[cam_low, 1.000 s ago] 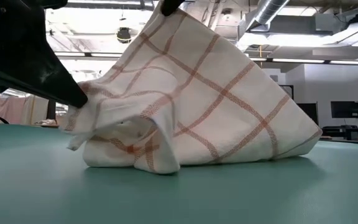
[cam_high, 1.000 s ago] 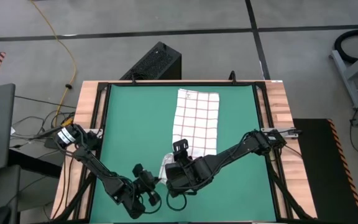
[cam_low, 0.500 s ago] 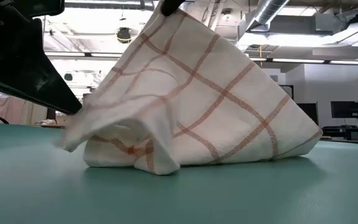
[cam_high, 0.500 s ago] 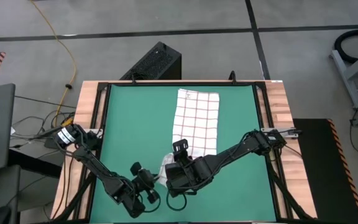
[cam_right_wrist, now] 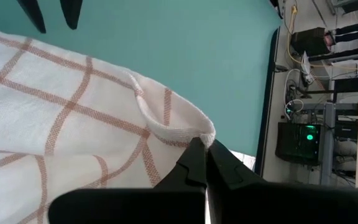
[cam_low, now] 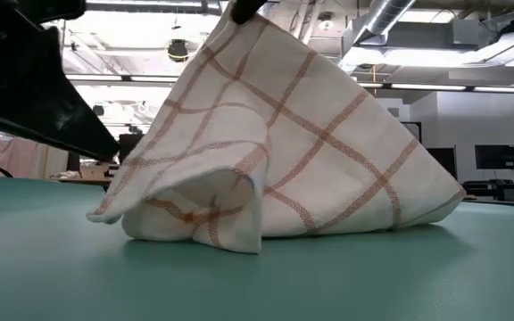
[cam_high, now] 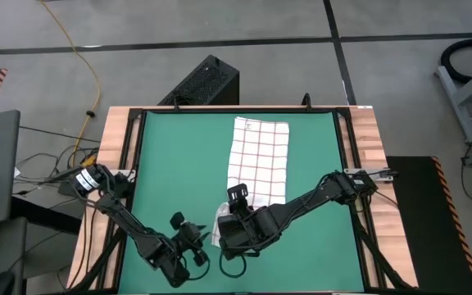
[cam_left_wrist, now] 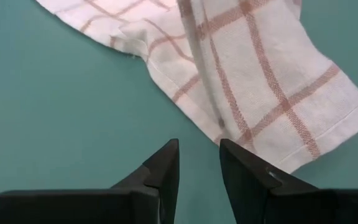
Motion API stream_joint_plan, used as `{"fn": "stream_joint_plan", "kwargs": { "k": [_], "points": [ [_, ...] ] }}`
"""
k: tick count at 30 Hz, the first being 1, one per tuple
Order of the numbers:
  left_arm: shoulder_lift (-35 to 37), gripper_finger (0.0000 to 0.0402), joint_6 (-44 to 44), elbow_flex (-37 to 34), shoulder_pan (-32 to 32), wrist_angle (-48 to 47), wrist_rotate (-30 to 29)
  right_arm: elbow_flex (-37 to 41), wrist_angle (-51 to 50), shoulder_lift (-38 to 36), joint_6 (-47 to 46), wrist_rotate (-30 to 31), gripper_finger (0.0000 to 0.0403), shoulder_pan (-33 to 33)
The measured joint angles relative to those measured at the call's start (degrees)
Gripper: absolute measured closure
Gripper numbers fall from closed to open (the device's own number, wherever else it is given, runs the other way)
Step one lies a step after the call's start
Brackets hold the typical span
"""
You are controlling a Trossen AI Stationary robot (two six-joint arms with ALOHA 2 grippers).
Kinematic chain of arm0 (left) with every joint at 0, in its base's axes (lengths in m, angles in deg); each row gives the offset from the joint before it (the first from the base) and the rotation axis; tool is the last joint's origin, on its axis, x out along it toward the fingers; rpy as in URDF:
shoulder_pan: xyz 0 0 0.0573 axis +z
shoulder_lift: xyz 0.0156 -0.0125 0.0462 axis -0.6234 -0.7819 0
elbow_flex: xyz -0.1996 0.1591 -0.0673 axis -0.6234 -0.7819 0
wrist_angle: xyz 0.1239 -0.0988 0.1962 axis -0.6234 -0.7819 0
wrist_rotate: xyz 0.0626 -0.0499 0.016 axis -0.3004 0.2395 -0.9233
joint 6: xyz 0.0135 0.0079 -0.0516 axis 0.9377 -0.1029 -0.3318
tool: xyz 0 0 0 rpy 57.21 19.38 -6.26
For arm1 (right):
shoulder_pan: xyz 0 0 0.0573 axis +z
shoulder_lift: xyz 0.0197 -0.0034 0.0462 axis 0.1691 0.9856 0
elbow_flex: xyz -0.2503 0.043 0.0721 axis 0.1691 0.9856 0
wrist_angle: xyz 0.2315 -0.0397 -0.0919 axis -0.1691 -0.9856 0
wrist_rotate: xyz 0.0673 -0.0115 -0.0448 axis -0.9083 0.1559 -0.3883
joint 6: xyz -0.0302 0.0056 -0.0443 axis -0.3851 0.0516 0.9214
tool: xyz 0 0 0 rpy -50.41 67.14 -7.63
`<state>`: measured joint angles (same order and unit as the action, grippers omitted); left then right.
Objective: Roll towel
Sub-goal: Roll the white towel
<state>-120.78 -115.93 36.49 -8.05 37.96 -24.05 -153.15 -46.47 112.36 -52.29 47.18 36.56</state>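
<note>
The towel [cam_high: 259,156], white with a red-brown grid, lies lengthwise on the green mat [cam_high: 179,164]. Its far part is flat and its near end is raised into a tent [cam_low: 310,134]. My right gripper [cam_right_wrist: 205,149] is shut on the tent's peak [cam_low: 239,18]. A loose corner [cam_low: 105,212] of the towel rests on the mat. My left gripper [cam_left_wrist: 197,155] stands open just short of that near end [cam_left_wrist: 260,81], with only mat between its fingers. It also shows in the high view [cam_high: 209,238]. My right gripper pinches a bunched fold of the towel's hemmed edge [cam_right_wrist: 188,127] between its two shut fingers, slanting down from above. The cloth hangs from the fingers in slack folds, and its lower parts lie on the mat.
Bare mat spreads to the left of the towel. Wooden table borders [cam_high: 369,139] and a black frame ring the mat. A black box [cam_high: 205,82] stands on the floor beyond the far edge.
My left gripper has opened and let go of the towel's near corner. That corner has dropped and now lies flat on the mat, and the fold beside it has sagged. The right gripper and the peak have kept still.
</note>
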Motion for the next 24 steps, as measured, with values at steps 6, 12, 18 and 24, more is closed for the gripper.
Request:
{"fn": "stream_joint_plan", "kwargs": {
  "k": [6,12,18,24],
  "points": [
    [0.0,0.0296,-9.7,-4.4,-3.4,2.6,-7.4,0.0,-0.1,0.0,0.0,0.0,0.0394,0.0],
    [0.0,0.0295,-7.2,-14.6,-6.9,27.3,-11.6,0.0,-0.1,0.0,0.5,-0.1,0.0394,-0.5],
    [0.0,0.0295,13.0,-26.5,-6.9,63.5,-12.1,0.0,0.2,0.0,0.7,-0.1,0.0394,-0.8],
    [0.0,0.0295,28.4,-30.2,-2.8,78.5,-2.6,0.0,1.2,0.0,2.1,-1.2,0.0394,-1.2]
  ]
}}
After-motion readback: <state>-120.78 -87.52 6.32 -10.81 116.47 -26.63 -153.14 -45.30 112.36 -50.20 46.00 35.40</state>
